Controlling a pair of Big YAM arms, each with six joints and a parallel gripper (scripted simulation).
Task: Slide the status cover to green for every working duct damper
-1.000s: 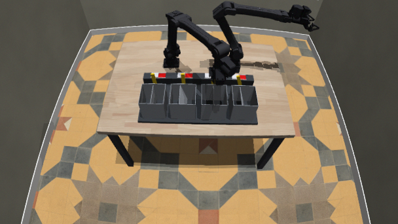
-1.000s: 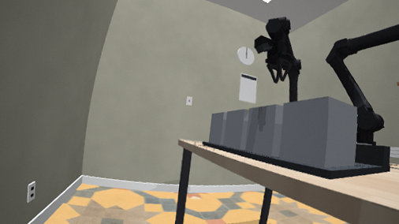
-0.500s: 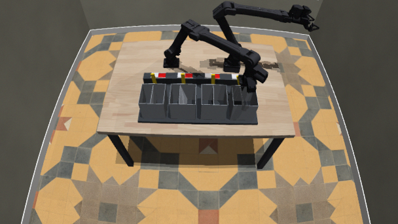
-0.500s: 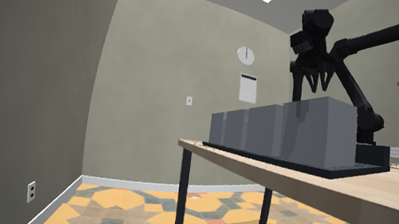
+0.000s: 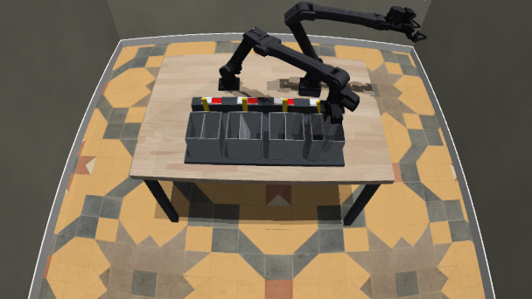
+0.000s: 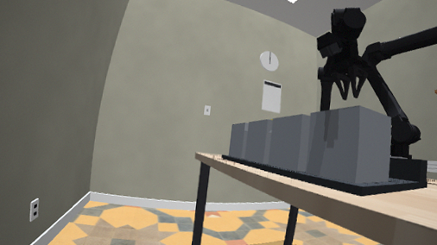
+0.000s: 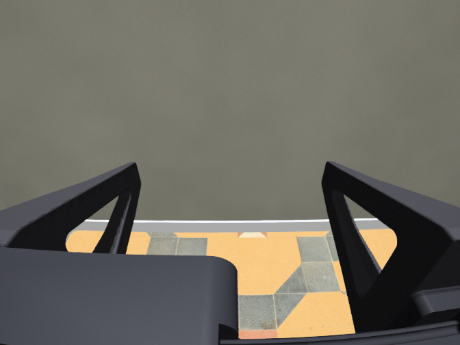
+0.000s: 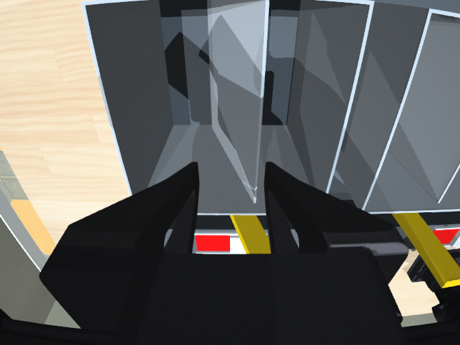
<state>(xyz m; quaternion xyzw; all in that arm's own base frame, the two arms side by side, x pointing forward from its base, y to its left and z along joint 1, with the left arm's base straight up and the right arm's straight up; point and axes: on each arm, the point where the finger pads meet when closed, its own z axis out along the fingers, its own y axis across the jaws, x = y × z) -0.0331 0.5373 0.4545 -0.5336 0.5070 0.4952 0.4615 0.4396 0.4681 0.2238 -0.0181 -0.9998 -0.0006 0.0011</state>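
Four grey box dampers [image 5: 203,149] [image 5: 244,149] [image 5: 285,149] [image 5: 324,150] stand in a row, each with a yellow lever [image 5: 206,104] [image 5: 244,104] [image 5: 284,105] [image 5: 318,106] at its slider side. Red shows on three sliders in the top view; the fourth slider's red window [image 8: 212,243] shows in the right wrist view. My right gripper [image 8: 231,172] [image 6: 351,97] is partly open and empty, above the end damper [image 8: 122,92]. That damper's blade [image 8: 241,48] stands nearly upright. Its lever [image 8: 250,230] shows between the fingers. My left gripper [image 5: 420,38] [image 7: 231,172] is wide open and empty, far from the dampers.
The dark base [image 5: 262,163] carries the dampers on the wooden table [image 5: 159,149]. The slider bar [image 5: 199,107] runs along the arms' side. My right forearm [image 5: 302,61] reaches over the table behind the sliders; the left arm stretches beyond the table's side.
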